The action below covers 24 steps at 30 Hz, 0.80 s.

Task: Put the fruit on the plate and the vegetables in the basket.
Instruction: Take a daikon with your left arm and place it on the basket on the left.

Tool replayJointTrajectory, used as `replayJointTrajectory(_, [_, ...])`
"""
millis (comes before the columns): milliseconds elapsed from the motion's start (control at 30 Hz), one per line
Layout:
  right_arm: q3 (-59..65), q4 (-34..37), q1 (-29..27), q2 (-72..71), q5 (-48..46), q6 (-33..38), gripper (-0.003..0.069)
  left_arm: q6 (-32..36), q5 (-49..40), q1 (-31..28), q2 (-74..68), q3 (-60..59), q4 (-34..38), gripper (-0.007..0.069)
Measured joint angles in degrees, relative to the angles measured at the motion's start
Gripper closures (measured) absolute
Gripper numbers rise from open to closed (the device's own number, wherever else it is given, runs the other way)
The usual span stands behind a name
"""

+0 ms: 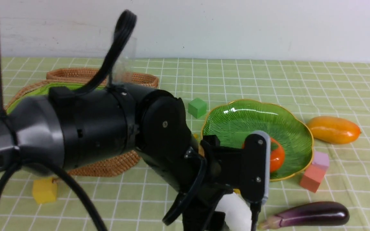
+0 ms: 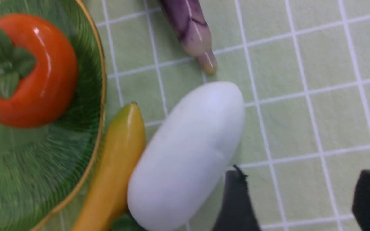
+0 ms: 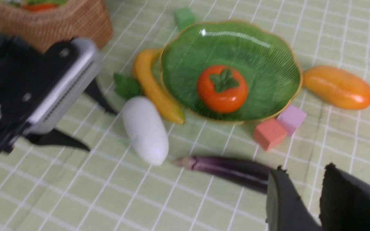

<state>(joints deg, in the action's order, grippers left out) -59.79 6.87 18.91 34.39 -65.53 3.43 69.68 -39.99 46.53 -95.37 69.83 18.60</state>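
Observation:
The persimmon (image 1: 277, 157) lies in the green plate (image 1: 236, 122). The banana (image 3: 154, 88) lies on the cloth against the plate's rim, and the white radish (image 3: 145, 130) lies beside it. The eggplant (image 1: 313, 214) lies near the front edge. The mango (image 1: 333, 129) lies right of the plate. My left gripper (image 2: 300, 192) is open and empty, low over the cloth, with one finger (image 2: 236, 199) close beside the radish (image 2: 188, 154). My right gripper (image 3: 305, 170) has its jaws nearly together and holds nothing, high up in front of the eggplant. The basket (image 1: 108, 165) holds something red-orange (image 3: 39, 6).
A green cube (image 1: 197, 107) sits behind the plate. A salmon cube (image 1: 312, 178) and a lilac cube (image 1: 321, 160) sit at its right front. A yellow cube (image 1: 44, 191) lies in front of the basket. My left arm (image 1: 92, 128) spans the basket's front.

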Motion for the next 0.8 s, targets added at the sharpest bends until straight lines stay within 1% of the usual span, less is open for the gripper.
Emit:
replayJointTrajectory(33, [0.00,1.03,0.00,0.00,-1.25,0.84,0.0466,1.31,0.39,0.00,-0.42,0.00,0.12,0.0055])
replayJointTrajectory(67, [0.00,3.78,0.00,0.00,-4.22,3.97,0.0464,4.00,1.42,0.00,-1.79,0.00,0.41,0.0006])
replayJointTrajectory(100, [0.00,5.88,0.00,0.00,-5.76,6.24,0.0463,6.64,2.52,0.00,-3.20,0.00,0.54,-0.0020])
replayJointTrajectory(167, [0.00,8.80,0.00,0.00,-6.70,9.78,0.0461,8.95,3.86,0.00,-4.77,0.00,0.62,-0.0030])
replayJointTrajectory(200, [0.00,11.47,0.00,0.00,-7.00,12.42,0.0460,11.44,5.59,0.00,-6.21,0.00,0.74,-0.0027])
replayJointTrajectory(300, [0.00,16.01,0.00,0.00,-7.05,15.68,0.0459,14.36,10.33,0.00,-8.85,0.00,0.87,0.0016])
replayJointTrajectory(333, [0.00,16.01,0.00,0.00,-7.05,15.80,0.0459,14.50,10.61,0.00,-8.97,0.00,0.87,0.0024])
replayJointTrajectory(400, [0.00,17.27,0.00,0.00,-7.05,16.78,0.0459,15.19,13.24,0.00,-10.54,0.00,1.03,0.0083])
replayJointTrajectory(433, [0.00,17.27,0.00,0.00,-7.05,16.88,0.0459,15.26,13.51,0.00,-11.08,0.00,0.99,0.0105])
replayJointTrajectory(467, [0.00,17.22,0.00,0.00,-7.05,16.88,0.0459,15.26,13.51,0.00,-11.16,0.00,0.99,0.0110])
replayJointTrajectory(533, [0.00,16.71,0.00,0.00,-7.05,17.03,0.0459,15.49,14.05,0.00,-12.12,0.07,0.93,0.0160])
replayJointTrajectory(633, [0.00,15.94,0.00,0.00,-7.05,17.08,0.0459,15.69,14.09,0.00,-12.20,0.07,0.86,0.0188])
replayJointTrajectory(800, [0.00,15.47,0.00,0.00,-7.05,17.08,0.0456,16.61,13.90,0.00,-12.74,0.53,0.63,0.0201])
